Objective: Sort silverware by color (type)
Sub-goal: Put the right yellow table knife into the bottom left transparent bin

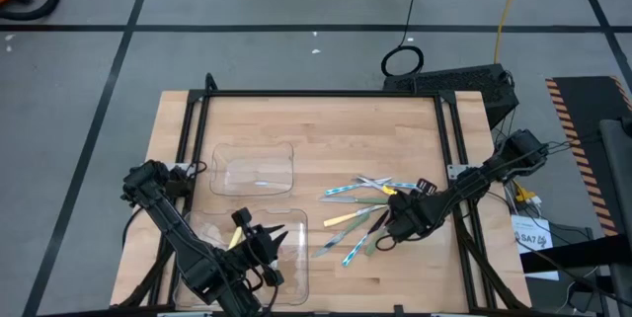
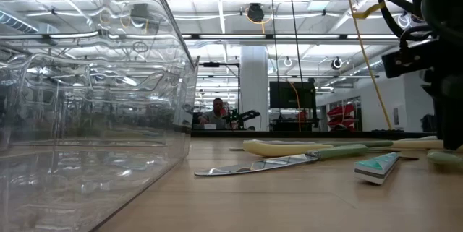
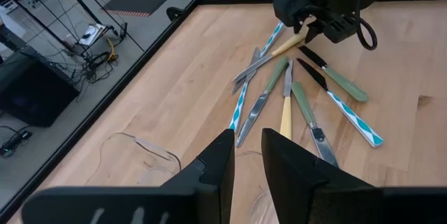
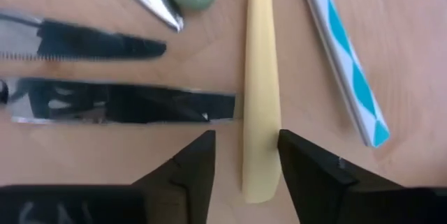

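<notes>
The silverware (image 1: pixel 360 213) lies loose on the wooden table, right of centre: slim utensils with yellow, pale green and blue-patterned handles, also in the left wrist view (image 3: pixel 293 91) and the low view (image 2: pixel 289 161). My right gripper (image 1: pixel 393 223) hangs low over the pile, open. In its wrist view its fingers (image 4: pixel 244 158) stand on either side of the free end of a yellow handle (image 4: pixel 262 98) that lies flat on the table. Whether they touch it, I cannot tell. My left gripper (image 3: pixel 244 147) is open by a narrow gap, empty, above the near clear tray (image 1: pixel 286 258).
Two clear plastic trays sit on the table's left half, one farther (image 1: pixel 255 169) and one nearer; the near tray's wall (image 2: pixel 108 116) fills the low view's left. Beside the yellow handle lie knife blades (image 4: pixel 119 102) and a blue-patterned handle (image 4: pixel 349 70). Bare wood lies mid-table (image 1: pixel 326 139).
</notes>
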You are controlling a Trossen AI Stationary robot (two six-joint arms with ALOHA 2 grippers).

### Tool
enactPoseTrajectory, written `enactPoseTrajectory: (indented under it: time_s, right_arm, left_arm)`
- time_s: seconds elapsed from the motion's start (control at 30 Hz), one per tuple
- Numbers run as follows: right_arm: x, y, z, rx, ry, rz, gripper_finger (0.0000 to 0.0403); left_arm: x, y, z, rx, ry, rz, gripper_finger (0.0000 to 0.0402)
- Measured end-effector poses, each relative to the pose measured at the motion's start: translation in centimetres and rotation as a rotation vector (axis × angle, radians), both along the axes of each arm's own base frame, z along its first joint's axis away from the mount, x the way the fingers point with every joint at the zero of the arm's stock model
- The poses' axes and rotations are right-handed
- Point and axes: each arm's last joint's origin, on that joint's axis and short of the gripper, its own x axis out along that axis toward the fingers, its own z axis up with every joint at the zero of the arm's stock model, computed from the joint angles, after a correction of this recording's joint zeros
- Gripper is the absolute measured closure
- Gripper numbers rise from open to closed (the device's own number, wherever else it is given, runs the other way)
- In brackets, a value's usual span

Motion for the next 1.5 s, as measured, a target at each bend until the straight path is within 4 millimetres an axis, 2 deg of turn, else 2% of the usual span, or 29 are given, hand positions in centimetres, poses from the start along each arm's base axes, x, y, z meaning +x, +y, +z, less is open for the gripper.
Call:
enactPoseTrajectory:
  time_s: [0.3,0.6,0.77,1.0,1.27,1.5]
  right_arm:
    - [0.2,0.1,0.5,-0.024,-0.005,0.003,0.0262]
    - [-0.1,-0.1,0.6,-0.072,0.003,-0.010,0.0212]
    - [-0.4,-0.3,0.1,-0.095,-0.001,-0.006,0.0207]
    - [-1.4,-0.7,-1.6,-0.022,0.029,-0.020,0.0242]
    - [-1.5,-1.0,-1.8,-0.011,0.055,-0.032,0.0336]
    - [-0.8,-0.7,-0.8,-0.006,0.058,0.009,0.0337]
  left_arm:
    - [0.0,0.0,0.0,0.000,0.000,0.000,0.0319]
    - [0.0,0.0,0.0,0.000,0.000,0.000,0.0319]
    - [0.0,0.0,0.0,-0.001,-0.001,0.000,0.0319]
    - [0.0,0.0,0.0,-0.002,-0.002,0.001,0.0319]
    - [0.0,0.0,0.0,-0.002,-0.001,0.000,0.0319]
    - [0.0,0.0,0.0,-0.001,-0.001,-0.001,0.0319]
